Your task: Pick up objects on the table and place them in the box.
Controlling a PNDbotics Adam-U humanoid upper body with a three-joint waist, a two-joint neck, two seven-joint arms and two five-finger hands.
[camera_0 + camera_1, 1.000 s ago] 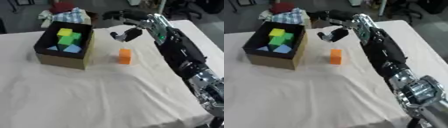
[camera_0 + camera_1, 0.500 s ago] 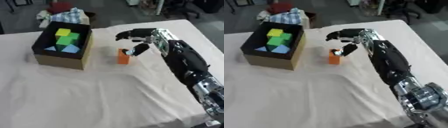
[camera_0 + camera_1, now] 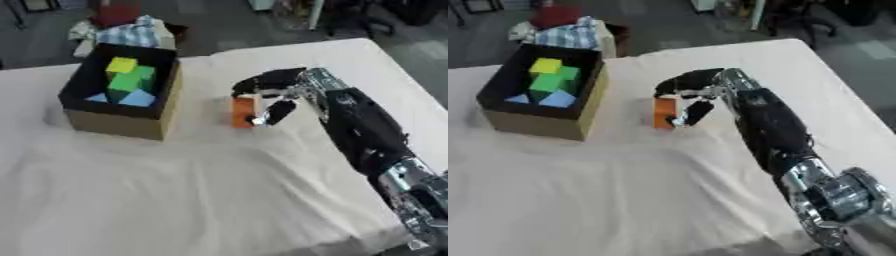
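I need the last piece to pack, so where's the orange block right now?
The orange block stands on the white tablecloth just right of the cardboard box, with the right hand closing around it.

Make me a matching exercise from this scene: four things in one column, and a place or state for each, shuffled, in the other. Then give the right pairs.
Things
1. orange block
2. box
3. right hand
4. yellow block

Places or states
A. inside the box, at its far side
B. fingers curled around the orange block
C. standing on the white cloth, right of the box
D. open-topped, holding coloured blocks, on the table's left part

Pairs: 1-C, 2-D, 3-B, 4-A
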